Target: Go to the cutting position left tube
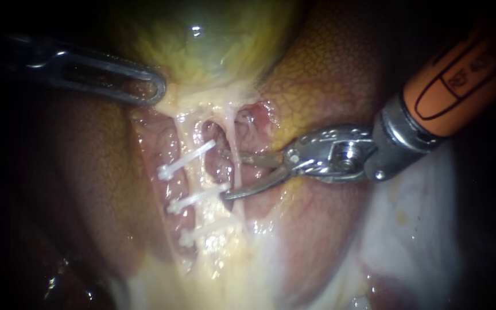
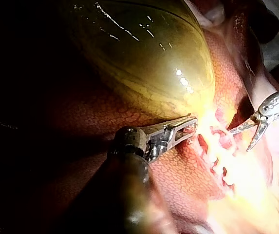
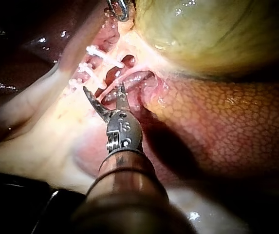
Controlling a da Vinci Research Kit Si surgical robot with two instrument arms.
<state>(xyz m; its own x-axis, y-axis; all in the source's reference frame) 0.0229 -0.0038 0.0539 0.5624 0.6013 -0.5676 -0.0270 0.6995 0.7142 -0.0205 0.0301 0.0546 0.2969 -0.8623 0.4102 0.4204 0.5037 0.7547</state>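
Observation:
The left tube (image 1: 186,172) runs down from the gallbladder (image 1: 202,40) and carries three white clips: upper (image 1: 186,159), middle (image 1: 197,197) and lower (image 1: 205,231). A thinner right tube (image 1: 237,166) runs beside it. My right instrument (image 1: 228,175), with an orange shaft, holds its two blades open at the right tube; the lower blade's tip crosses it near the middle clip's end. In the right wrist view the open blades (image 3: 102,87) sit just short of the clips (image 3: 102,56). My left instrument (image 1: 155,92) is shut on pale tissue at the gallbladder's neck (image 2: 188,127).
Mottled brown liver (image 1: 328,74) lies to the right of the tubes and under the right instrument. Darker liver (image 1: 87,172) borders the left side. Pale yellow wet tissue (image 1: 219,275) spreads below the clips. The right instrument's metal wrist (image 1: 340,155) hangs over the liver.

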